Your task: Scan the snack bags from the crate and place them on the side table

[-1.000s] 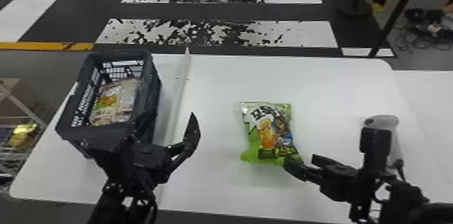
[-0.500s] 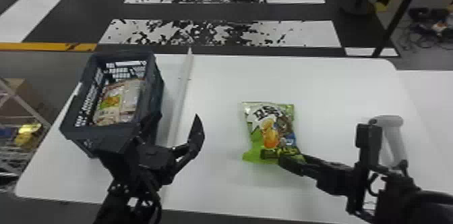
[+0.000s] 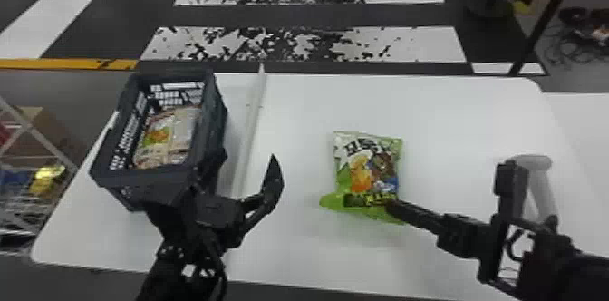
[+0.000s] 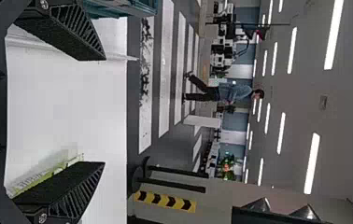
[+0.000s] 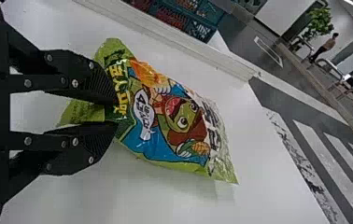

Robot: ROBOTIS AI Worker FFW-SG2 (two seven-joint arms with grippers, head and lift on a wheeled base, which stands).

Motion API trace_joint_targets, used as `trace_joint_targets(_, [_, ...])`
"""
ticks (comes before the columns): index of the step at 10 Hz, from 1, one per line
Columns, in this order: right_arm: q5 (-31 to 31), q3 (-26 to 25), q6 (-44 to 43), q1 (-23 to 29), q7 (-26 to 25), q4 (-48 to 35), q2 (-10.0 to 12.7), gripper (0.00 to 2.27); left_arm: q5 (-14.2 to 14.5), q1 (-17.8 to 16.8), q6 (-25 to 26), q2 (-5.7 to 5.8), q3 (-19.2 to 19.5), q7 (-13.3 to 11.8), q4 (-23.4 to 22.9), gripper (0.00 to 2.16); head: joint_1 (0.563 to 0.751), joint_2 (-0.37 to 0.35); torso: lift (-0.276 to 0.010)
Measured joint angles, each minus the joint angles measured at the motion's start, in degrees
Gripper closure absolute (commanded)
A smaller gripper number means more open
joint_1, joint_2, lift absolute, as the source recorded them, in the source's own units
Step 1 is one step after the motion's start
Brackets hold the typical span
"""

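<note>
In the head view my right gripper point(image 3: 393, 206) is at the near edge of a green snack bag point(image 3: 369, 173) over the middle of the table. From the right wrist, the right gripper point(image 5: 117, 112) is shut on the lower end of the snack bag point(image 5: 165, 116), pinching its green film. My left gripper point(image 3: 247, 162) stands open beside the near right corner of the crate point(image 3: 154, 181), which holds more snack bags point(image 3: 165, 139). Nothing lies between the fingers of the left gripper point(image 4: 104, 112) in its wrist view. A white handheld scanner point(image 3: 539, 182) stands behind the right gripper's wrist.
A white raised strip point(image 3: 250, 134) runs across the white table point(image 3: 430, 118) between crate and bag. Another white surface point(image 3: 584, 118) adjoins at the right. Wire shelving point(image 3: 36, 137) stands past the left edge.
My right gripper has drawn a little toward the left at the bag's near end, and its wrist has turned. The left gripper has hardly moved; the whole head view has shifted slightly.
</note>
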Motion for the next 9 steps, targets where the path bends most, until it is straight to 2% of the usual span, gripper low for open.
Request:
trace_joint_targets(3, [-2.02,-1.63,1.32,0.17,0.38,-0.94,0.0,2.26,0.19,-0.12,-0.15,0.0,-0.04,0.0,0.27,0.08,0.695,0.077,-0.081])
trace_joint_targets(5, [-2.02,-4.71,3.05,1.59,-1.16,-7.66,0.0,2.26,0.26,-0.1,-0.34,0.0,-0.04,0.07,0.2,0.08,0.695,0.058,-0.081])
trace_joint_targets(7, [5.99,-5.52,3.3,4.1,-5.27,-18.21,-0.09,2.26,0.26,-0.17,-0.32,0.0,-0.23,0.04,0.12,0.08,0.695,0.011,-0.081])
trace_joint_targets(9, [19.58,-1.53,2.64,6.34,-8.67,-25.78,-0.85,2.26,0.26,-0.39,-0.18,0.0,-0.42,0.01,0.25,0.08,0.695,-0.021,-0.081])
